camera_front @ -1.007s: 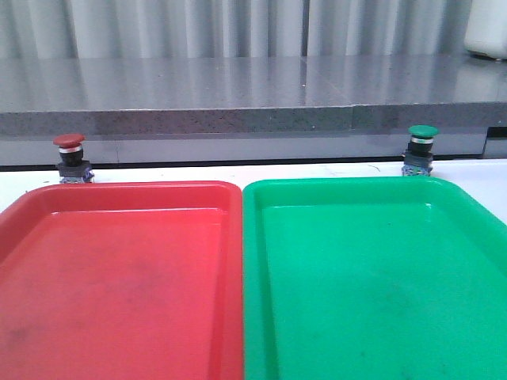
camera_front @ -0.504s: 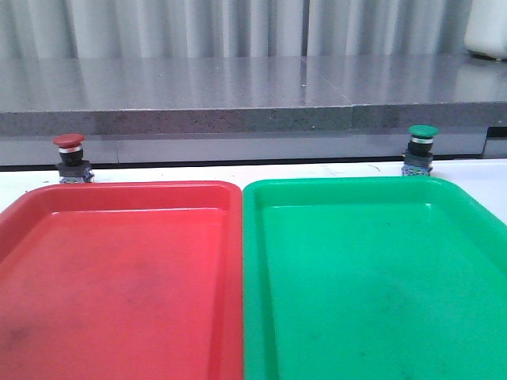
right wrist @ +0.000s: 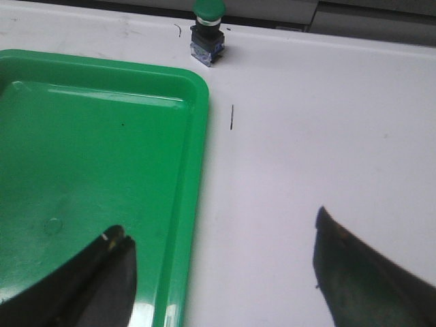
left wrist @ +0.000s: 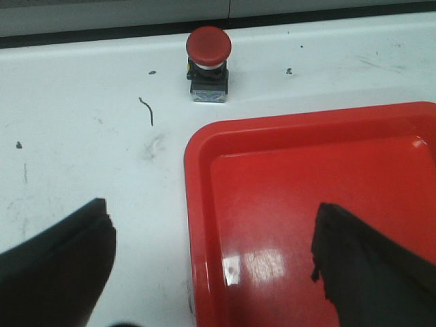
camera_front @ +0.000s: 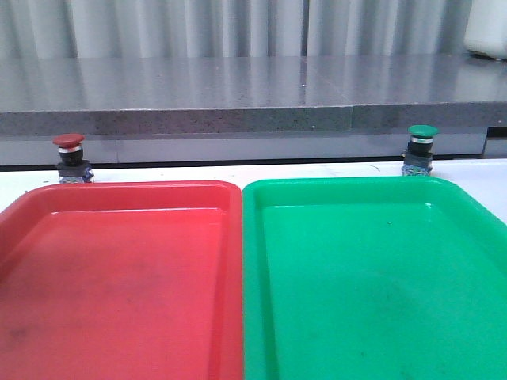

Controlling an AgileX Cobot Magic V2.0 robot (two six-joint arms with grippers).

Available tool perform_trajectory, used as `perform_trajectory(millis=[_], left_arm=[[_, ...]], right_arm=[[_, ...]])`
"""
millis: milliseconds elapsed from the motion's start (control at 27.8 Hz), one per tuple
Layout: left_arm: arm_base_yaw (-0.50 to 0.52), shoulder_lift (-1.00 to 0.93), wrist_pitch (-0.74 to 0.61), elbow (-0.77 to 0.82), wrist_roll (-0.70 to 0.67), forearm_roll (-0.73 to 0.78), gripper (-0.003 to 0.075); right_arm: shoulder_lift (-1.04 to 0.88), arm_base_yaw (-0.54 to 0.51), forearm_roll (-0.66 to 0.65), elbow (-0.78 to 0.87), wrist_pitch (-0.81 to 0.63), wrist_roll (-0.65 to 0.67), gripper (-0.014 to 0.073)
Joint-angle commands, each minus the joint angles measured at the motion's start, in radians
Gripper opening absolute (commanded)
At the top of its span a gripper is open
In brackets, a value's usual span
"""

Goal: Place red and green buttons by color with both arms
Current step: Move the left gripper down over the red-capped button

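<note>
The red button [camera_front: 69, 157] stands upright on the white table behind the red tray [camera_front: 119, 198], at the far left; the left wrist view shows the red button [left wrist: 208, 63] ahead of my open left gripper [left wrist: 212, 235], which hovers over the tray's corner with nothing between its fingers. The green button [camera_front: 420, 149] stands upright behind the green tray [camera_front: 356, 190], at the far right. In the right wrist view the green button [right wrist: 208, 30] lies well ahead of my open, empty right gripper [right wrist: 221, 252], which straddles the green tray's edge. Neither arm shows in the front view.
The red tray [left wrist: 204, 204] and the green tray [right wrist: 194, 136] lie side by side and fill the near table. A raised grey stone ledge [camera_front: 238, 119] runs along the back, just behind both buttons. White table [right wrist: 327, 136] lies beside the green tray.
</note>
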Motion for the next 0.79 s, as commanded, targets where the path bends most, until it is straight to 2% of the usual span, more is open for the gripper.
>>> perform_trajectory(millis=[0, 755], left_arm=[[-0.007, 0.075, -0.060, -0.104, -0.010, -0.011, 0.0575], [-0.007, 0.480, -0.065, -0.420, -0.006, 0.000, 0.0565]], right_arm=[[0.009, -0.006, 0.000, -0.028, -0.061, -0.008, 0.0559], [0.009, -0.006, 0.000, -0.028, -0.061, -0.008, 0.0559]])
